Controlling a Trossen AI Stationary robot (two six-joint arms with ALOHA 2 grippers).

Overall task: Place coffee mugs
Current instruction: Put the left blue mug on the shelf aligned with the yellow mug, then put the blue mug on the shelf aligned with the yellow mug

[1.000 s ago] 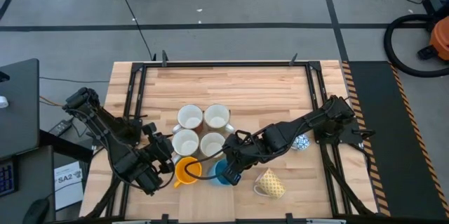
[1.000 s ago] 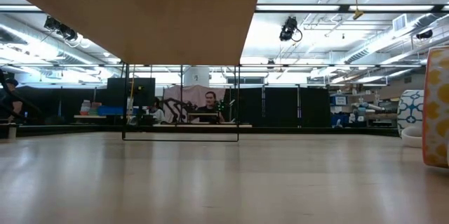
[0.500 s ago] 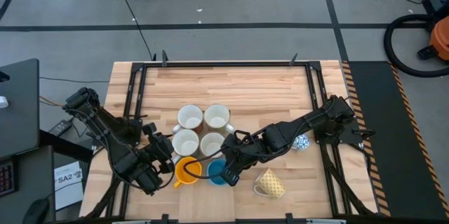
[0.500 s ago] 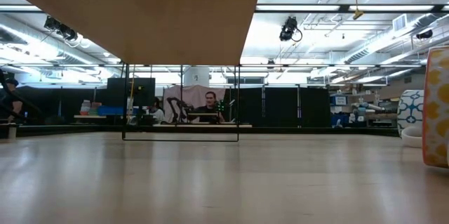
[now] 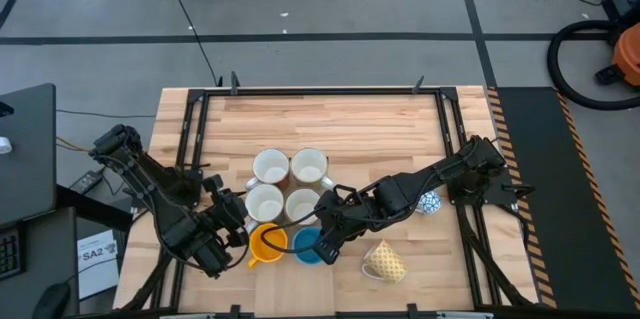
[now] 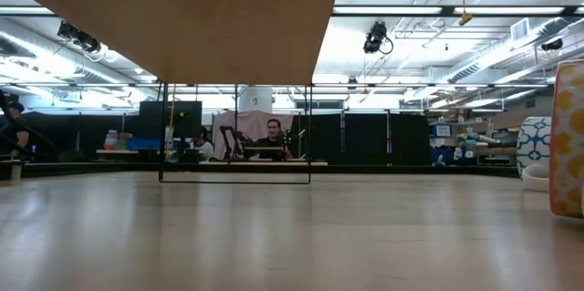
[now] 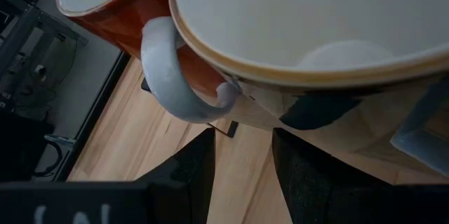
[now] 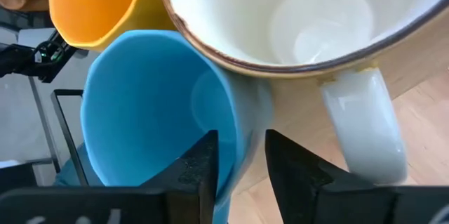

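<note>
Mugs: I count 6 grouped, my right gripper (image 5: 322, 249) spread astride the blue mug (image 5: 309, 245) rim, 2 left.

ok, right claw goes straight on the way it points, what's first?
The blue mug: the right claw straddles its rim. Beyond sits the orange mug; depth unclear.

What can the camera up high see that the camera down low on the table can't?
Only the high view shows both dark arms, the four cream ceramic mugs standing in a square, the orange mug and the bright blue mug under the right gripper. Only the low view shows the room behind, with a seated person. Both show the yellow patterned mug and the blue-and-white patterned mug.
</note>
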